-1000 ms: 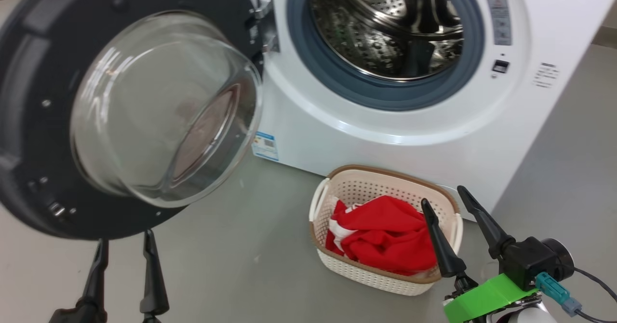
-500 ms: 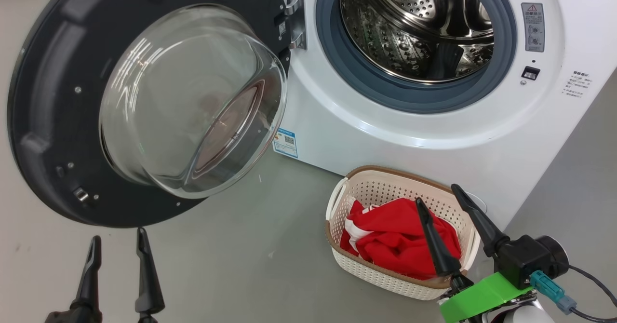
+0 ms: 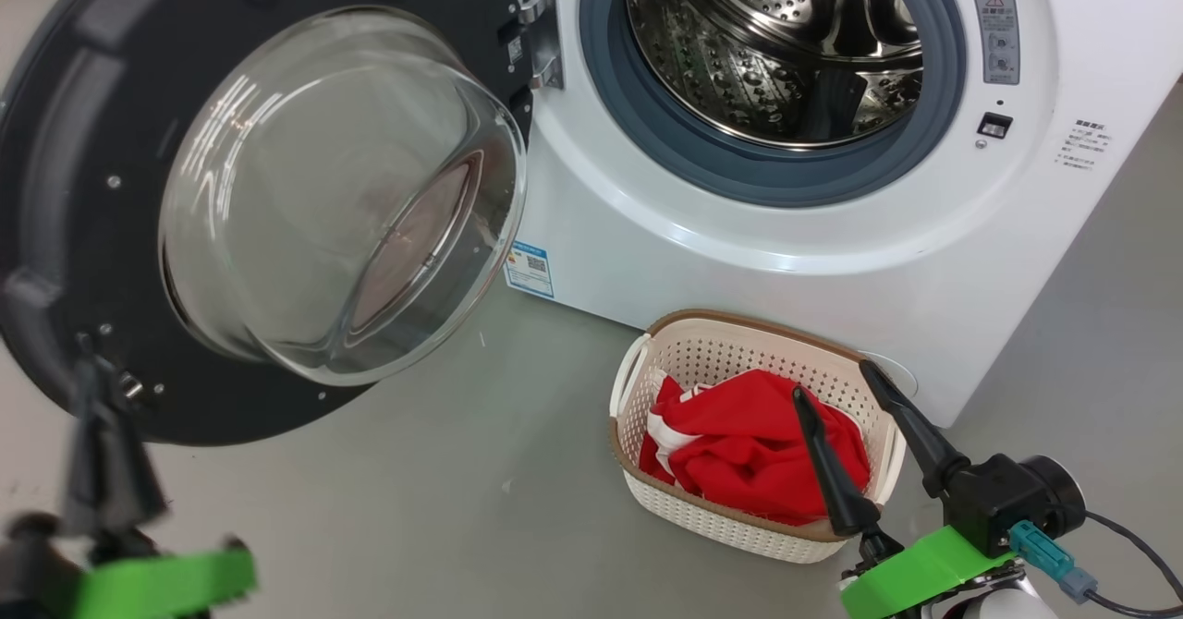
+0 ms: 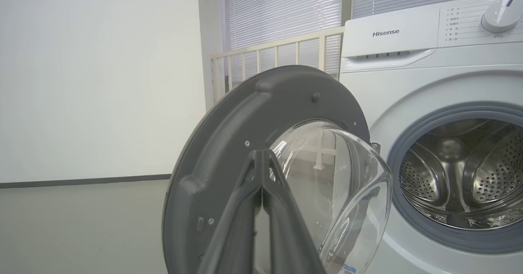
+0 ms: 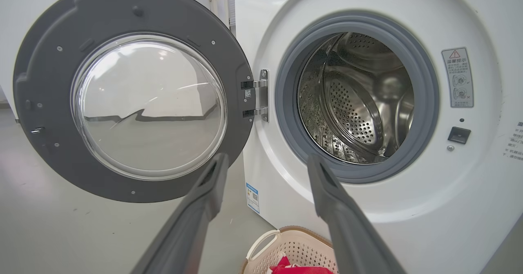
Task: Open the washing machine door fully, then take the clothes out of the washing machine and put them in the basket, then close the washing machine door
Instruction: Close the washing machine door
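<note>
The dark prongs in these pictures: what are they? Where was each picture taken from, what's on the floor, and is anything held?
They are the fingers of a two-armed robot's grasping tools. One picture looks down from its head; the other two look along the fingers from wrist cameras. The left tool is shut and empty, facing the open washing machine door. The right tool is open and empty, near the basket on the floor, which holds the red clothes. The drum looks empty.

You face a white washing machine, black door, red-and-white clothes in a cream, brown-rimmed perforated basket.
</note>
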You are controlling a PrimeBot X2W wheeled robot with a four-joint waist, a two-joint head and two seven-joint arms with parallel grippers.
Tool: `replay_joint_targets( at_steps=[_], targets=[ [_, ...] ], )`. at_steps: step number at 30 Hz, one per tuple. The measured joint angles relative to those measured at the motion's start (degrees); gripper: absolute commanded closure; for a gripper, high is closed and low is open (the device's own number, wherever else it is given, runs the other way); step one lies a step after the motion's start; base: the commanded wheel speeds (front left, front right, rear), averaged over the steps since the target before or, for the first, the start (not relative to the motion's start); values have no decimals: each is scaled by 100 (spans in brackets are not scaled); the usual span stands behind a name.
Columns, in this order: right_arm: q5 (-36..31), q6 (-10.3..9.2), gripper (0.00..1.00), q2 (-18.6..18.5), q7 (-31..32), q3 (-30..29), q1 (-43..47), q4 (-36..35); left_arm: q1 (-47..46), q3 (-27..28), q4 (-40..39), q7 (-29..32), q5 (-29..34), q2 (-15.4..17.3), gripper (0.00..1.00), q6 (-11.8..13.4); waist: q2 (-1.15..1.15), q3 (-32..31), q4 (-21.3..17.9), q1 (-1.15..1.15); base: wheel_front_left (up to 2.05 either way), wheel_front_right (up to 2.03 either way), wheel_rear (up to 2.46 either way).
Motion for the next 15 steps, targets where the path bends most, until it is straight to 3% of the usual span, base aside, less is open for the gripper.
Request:
replay_joint_targets(
  at_steps=[5, 15],
  targets=[
    [0, 0, 0, -52, 1, 32, -2, 37, -643, 592, 167, -3, -424, 26, 100, -45, 0, 11, -78, 0, 0, 0, 0],
    [0, 0, 0, -88, 13, 108, -48, 62, -1795, 1649, 1029, -49, -1285, 169, 100, -583, 0, -14, -303, 0, 0, 0, 0]
  ],
)
